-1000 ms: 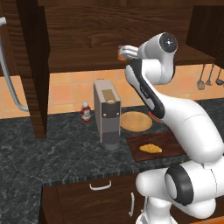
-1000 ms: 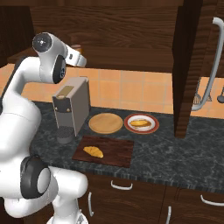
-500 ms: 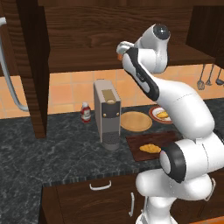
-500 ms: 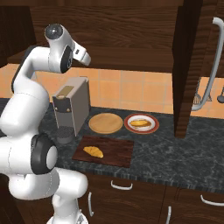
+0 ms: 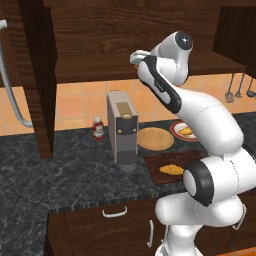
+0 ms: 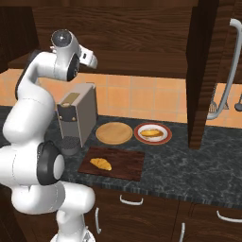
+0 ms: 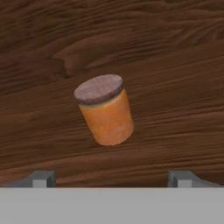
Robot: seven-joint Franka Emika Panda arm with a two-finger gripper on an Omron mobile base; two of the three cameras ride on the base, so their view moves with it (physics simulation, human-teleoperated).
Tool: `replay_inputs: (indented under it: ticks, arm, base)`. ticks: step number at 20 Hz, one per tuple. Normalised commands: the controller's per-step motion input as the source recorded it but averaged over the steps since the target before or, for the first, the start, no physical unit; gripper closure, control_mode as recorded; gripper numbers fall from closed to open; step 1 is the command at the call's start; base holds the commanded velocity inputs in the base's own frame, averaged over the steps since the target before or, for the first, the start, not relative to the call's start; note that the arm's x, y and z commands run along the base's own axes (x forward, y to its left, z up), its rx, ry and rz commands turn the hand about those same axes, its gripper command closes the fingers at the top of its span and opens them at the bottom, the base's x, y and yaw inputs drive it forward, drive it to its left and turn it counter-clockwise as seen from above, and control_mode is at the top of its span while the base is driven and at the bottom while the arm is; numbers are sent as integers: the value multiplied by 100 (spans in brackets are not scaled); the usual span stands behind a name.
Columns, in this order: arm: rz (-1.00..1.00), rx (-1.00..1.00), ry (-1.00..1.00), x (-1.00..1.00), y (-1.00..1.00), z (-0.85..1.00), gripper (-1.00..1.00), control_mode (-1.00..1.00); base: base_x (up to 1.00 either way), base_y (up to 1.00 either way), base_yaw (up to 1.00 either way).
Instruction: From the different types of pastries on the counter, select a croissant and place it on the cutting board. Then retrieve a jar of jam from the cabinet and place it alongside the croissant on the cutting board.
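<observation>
The jaws (image 7: 112, 177) stand wide apart, holding nothing, facing the jar of jam (image 7: 106, 110) on the cabinet (image 7: 175, 65) shelf. The croissant (image 6: 101, 163) lies on the cutting board (image 6: 125, 163).

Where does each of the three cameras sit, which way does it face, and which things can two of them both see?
Left base view: behind the arm on its left, looking forward and down at the counter; the arm rises at lower right.
Right base view: behind on its right, facing the same counter; the arm rises at lower left.
Hand view: on the hand, looking along the open claw at the jar of jam on the cabinet shelf.
Both base views share the cutting board with the croissant.
</observation>
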Motion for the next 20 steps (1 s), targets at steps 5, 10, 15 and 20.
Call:
replay_inputs:
  ticks: [5, 10, 15, 20]
  arm:
    - [4, -3, -1, 55, 1, 0, -100, -100]
    - [0, -1, 0, 78, 8, 6, -100, -100]
    - [0, -7, 3, 59, 18, -23, -100, -100]
    - [4, -4, 1, 22, 6, -43, 100, -100]
  base:
    - [0, 0, 0]
    - [0, 0, 0]
    - [0, 0, 0]
    - [0, 0, 0]
